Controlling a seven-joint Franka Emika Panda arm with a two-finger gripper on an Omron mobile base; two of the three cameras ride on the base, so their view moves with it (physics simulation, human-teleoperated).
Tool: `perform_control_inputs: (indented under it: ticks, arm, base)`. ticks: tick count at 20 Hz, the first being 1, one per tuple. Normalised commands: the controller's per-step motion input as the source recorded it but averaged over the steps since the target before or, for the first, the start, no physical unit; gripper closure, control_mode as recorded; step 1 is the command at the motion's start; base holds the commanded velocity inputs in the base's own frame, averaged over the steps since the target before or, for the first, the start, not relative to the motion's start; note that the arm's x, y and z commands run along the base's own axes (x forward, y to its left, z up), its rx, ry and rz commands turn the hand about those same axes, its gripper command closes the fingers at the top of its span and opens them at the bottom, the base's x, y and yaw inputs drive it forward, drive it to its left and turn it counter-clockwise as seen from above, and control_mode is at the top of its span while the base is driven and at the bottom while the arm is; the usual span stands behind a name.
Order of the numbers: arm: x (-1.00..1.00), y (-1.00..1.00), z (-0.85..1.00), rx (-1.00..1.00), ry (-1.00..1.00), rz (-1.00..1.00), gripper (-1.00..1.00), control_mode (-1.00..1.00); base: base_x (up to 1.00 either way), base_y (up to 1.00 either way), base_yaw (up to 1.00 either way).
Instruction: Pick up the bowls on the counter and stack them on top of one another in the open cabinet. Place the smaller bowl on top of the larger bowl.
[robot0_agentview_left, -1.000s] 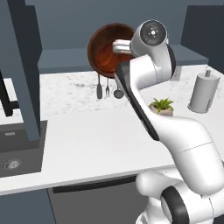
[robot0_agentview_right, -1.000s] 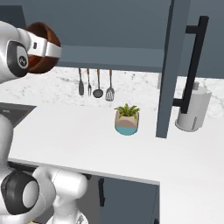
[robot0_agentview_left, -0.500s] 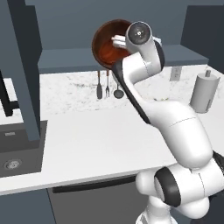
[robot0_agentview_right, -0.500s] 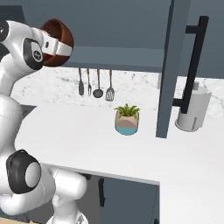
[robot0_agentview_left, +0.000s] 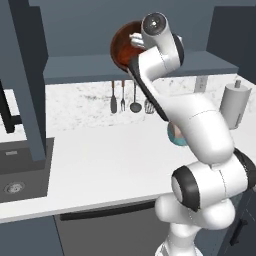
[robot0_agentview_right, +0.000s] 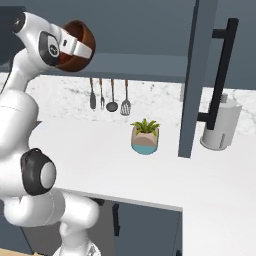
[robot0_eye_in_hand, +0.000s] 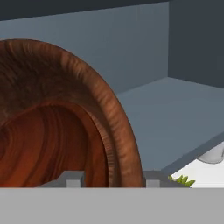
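We find the gripper (robot0_eye_in_hand: 111, 177) raised to the level of the open cabinet (robot0_agentview_left: 150, 65), carrying 1 reddish-brown wooden bowl (robot0_agentview_left: 125, 44) whose rim passes between the 2 fingers (robot0_eye_in_hand: 72, 178), which are clamped across the bowl wall, 1 inside and 1 outside, as the hand view shows. We cannot say with confidence which of the 2 bowls this is; its shallow form and reddish tone suggest the smaller bowl, and we see no other bowl on the counter (robot0_agentview_left: 100, 155) or on the cabinet shelf (robot0_eye_in_hand: 175, 118). The bowl is held on edge, its opening facing back toward the left base camera, which we judge follows from a rim grasp combined with a hand pointing roughly level into the cabinet; it needs levelling before release. The bowl hangs in the air at the front of the shelf, apart from its floor. The arm rises from the base, folds at the elbow over the counter and reaches up and forward, with the wrist at the top. On the counter stand a potted plant (robot0_agentview_right: 145, 136) and a paper towel roll (robot0_agentview_right: 219, 125), with utensils (robot0_agentview_right: 110, 95) hanging on the back wall; all are well below the bowl. The cabinet door (robot0_agentview_right: 192, 75) stands open, to the right of the approach.
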Motion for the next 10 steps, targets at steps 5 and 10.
perform_control_inputs:
  ticks: [5,10]
  arm:
    - [0.33,-0.18,-0.1,0.06,0.06,0.0,1.0,-1.0]
    - [0.37,-0.08,-0.4,0.03,-0.02,0.0,1.0,-1.0]
  base:
    - [0.0,0.0,0.0]
    - [0.0,0.0,0.0]
